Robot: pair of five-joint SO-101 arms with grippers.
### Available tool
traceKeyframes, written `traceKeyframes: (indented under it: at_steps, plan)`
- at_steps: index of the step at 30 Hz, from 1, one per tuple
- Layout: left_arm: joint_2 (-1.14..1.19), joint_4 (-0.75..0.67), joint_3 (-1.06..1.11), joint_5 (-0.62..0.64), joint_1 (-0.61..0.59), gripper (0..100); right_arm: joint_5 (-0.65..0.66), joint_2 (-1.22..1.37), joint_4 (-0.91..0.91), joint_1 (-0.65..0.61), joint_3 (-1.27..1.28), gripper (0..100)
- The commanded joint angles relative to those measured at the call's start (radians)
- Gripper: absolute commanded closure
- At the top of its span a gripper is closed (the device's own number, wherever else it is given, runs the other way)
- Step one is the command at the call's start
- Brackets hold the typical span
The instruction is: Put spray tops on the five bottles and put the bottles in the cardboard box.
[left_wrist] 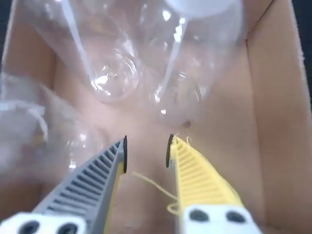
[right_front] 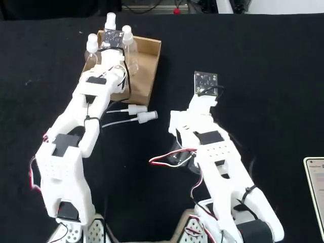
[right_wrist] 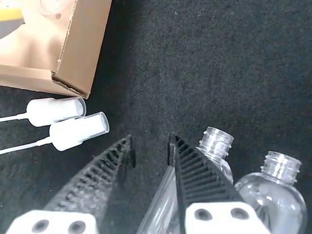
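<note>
Table (right_front: 273,55): covered in black cloth.
Beyond the table's far edge: dark cables (right_front: 152,6), small red object (right_front: 176,10).
Table's right edge: pale flat panel (right_front: 315,187).

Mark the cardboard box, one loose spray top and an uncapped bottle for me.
cardboard box (right_front: 144,68), high view, bare inner floor.
loose spray top (right_wrist: 79,129), right wrist view, white cap body.
uncapped bottle (right_wrist: 281,167), right wrist view, threaded neck.

Our left arm (right_front: 76,126) stretches long from its base at 7 o'clock in the high view toward 11 o'clock, its wrist tipped downward. The left gripper (left_wrist: 146,146) holds its grey and yellow fingers slightly apart. Our right arm (right_front: 217,152) rises from 5 o'clock, folded shorter and pointing toward 12. The right gripper (right_wrist: 150,146) has its black fingers parted as well.
</note>
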Motion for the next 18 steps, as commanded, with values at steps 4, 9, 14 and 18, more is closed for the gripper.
traceKeyframes:
  at_steps: [4,9,14,18]
  plan:
    - [-0.193,-0.002,0.085,-0.006,-0.002,84,0.011,-0.036,-0.029,0.015,-0.019,88.1]
    - [-0.242,0.006,0.124,-0.005,-0.045,84,0.011,-0.038,-0.029,0.015,-0.019,88.1]
    - [-0.244,0.015,0.166,-0.005,-0.090,85,0.011,-0.039,-0.029,0.017,-0.019,88.1]
    - [-0.244,0.072,0.157,-0.006,-0.099,85,0.011,-0.039,-0.029,0.017,-0.019,88.1]
